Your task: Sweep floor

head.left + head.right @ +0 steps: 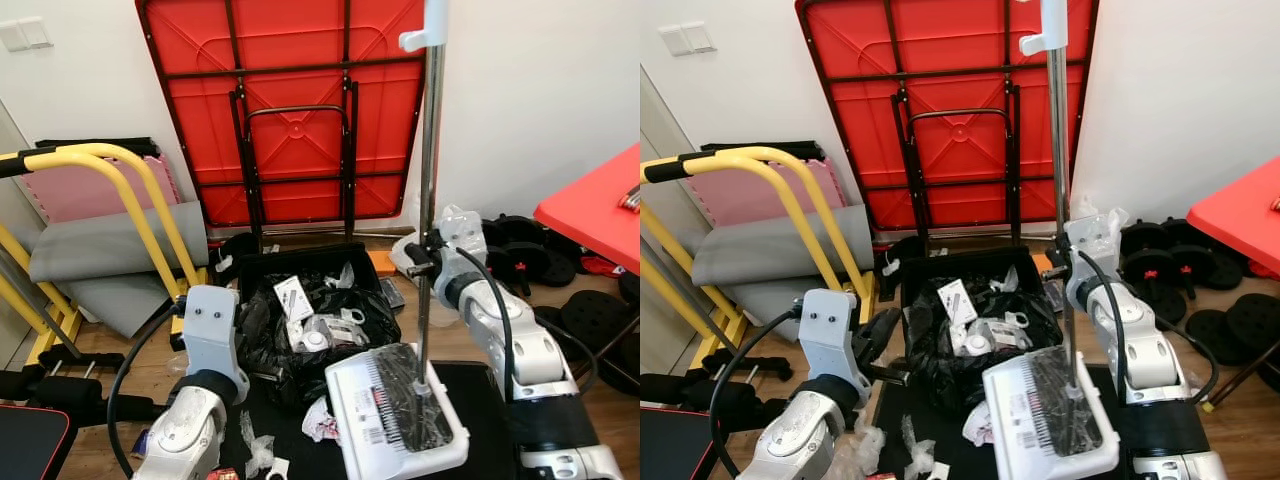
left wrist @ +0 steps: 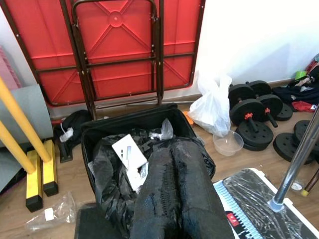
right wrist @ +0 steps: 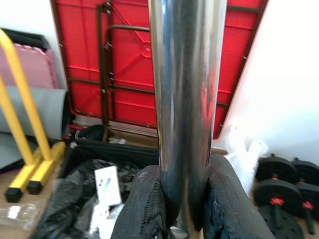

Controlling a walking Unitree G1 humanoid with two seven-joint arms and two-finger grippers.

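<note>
The right gripper (image 3: 185, 199) is clamped on the pole (image 1: 430, 190) of a long-handled dustpan (image 1: 398, 410), both black fingers (image 3: 144, 209) pressed against the shiny metal about midway up. The pole stands nearly upright, and the white pan at its foot sits tilted on a black mat (image 1: 470, 385), holding a wad of black plastic, just in front of the bin (image 1: 310, 320). That bin is a black box lined with a black bag and stuffed with white packaging and scraps. The left gripper (image 2: 174, 194) hovers over the near edge of the bin with its fingers together, holding nothing. More crumpled scraps (image 1: 262, 452) lie on the floor beside the left arm. Behind the bin a folded red table (image 1: 290, 100) leans on the wall, yellow bars (image 1: 130, 190) stand to the left, and dumbbells (image 2: 254, 107) lie by a white bag (image 2: 212, 107) to the right.
</note>
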